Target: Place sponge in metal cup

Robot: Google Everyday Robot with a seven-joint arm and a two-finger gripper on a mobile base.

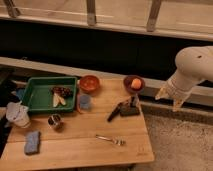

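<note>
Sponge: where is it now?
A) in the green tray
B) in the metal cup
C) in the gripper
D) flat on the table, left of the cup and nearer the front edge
D: the sponge lies flat on the table, apart from the metal cup; the gripper hangs beyond the table's right edge.
</note>
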